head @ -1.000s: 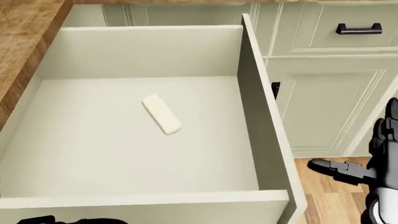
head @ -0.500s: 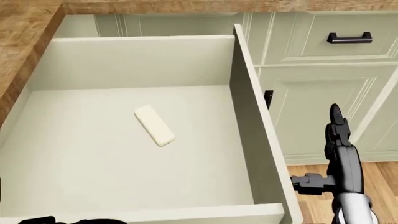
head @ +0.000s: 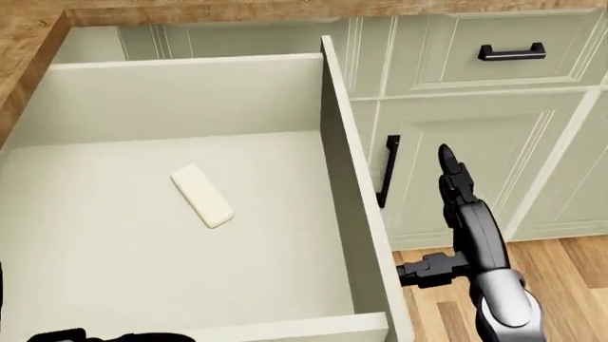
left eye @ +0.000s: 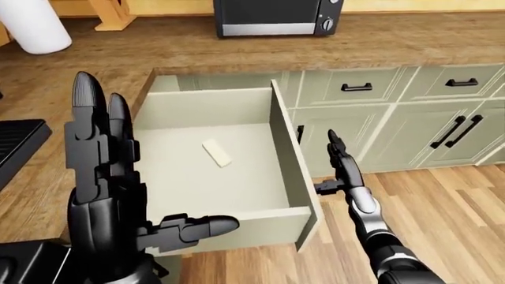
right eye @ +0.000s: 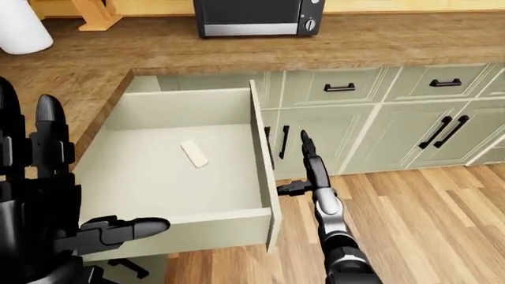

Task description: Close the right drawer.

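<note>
Standing pulled far out from the cabinets, the right drawer (left eye: 237,195) fills the middle of the left-eye view, with a small pale bar (left eye: 217,153) lying on its floor toward 11 o'clock of centre. The right hand (left eye: 341,168) is at 3 o'clock of the drawer, just beside its side wall; fingers straight and spread, thumb pointing at the wall, holding nothing. The left hand (left eye: 106,177) rises at 9 o'clock, fingers upright, thumb out, empty. A microwave (left eye: 276,16) sits at 12 o'clock on the wooden countertop (left eye: 410,41).

No text, label, brand or number can be read anywhere.
</note>
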You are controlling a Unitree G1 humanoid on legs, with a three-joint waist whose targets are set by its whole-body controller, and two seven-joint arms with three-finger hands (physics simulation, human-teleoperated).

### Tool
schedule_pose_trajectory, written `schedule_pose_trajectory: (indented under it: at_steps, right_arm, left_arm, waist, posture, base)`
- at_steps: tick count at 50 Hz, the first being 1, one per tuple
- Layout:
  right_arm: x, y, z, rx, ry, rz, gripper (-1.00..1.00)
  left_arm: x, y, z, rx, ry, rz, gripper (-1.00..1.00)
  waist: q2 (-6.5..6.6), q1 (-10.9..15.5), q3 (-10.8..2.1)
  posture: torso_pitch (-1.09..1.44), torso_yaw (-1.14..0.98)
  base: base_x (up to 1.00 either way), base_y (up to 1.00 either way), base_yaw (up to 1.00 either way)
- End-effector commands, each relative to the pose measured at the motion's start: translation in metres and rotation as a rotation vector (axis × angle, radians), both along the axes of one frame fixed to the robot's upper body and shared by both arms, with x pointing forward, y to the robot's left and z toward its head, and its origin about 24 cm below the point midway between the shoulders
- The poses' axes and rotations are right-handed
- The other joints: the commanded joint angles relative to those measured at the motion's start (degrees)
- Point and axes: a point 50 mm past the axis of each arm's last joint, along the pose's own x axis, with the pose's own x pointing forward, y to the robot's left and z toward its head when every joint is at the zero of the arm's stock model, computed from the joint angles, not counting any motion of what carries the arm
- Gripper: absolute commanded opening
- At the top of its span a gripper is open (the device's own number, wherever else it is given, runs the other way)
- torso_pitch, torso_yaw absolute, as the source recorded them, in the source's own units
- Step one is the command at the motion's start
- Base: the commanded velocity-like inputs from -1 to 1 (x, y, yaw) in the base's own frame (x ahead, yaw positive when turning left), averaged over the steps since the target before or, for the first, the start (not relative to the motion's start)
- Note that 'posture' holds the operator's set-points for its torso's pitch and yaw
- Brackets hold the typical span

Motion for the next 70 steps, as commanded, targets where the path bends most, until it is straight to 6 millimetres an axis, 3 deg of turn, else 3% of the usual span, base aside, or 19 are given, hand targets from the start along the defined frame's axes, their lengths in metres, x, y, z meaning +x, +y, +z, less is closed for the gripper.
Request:
schedule_pose_trajectory:
  at_steps: [1, 41, 70]
  right_arm:
    - [0.012, 0.013, 0.027, -0.003, -0.134, 0.068, 1.00]
    - [-0.001, 0.087, 0.001, -0.104, -0.075, 0.309, 1.00]
    - [-0.002, 0.131, 0.003, -0.153, -0.076, 0.451, 1.00]
  left_arm:
    - [-0.007, 0.000, 0.009, 0.002, -0.068, -0.001, 1.00]
    - [-0.008, 0.000, 0.010, 0.000, -0.068, -0.004, 1.00]
    - [-0.009, -0.001, 0.010, 0.001, -0.069, -0.005, 1.00]
  waist:
    - [-0.25, 0.3, -1.32]
    - [0.11, 0.6, -1.67]
    - [0.50, 0.5, -1.65]
  posture:
    - [0.00, 0.00]
    - [0.00, 0.00]
    - [0.00, 0.00]
  base:
    - [0.00, 0.00, 0.00]
    - [0.00, 0.00, 0.00]
    - [0.00, 0.00, 0.00]
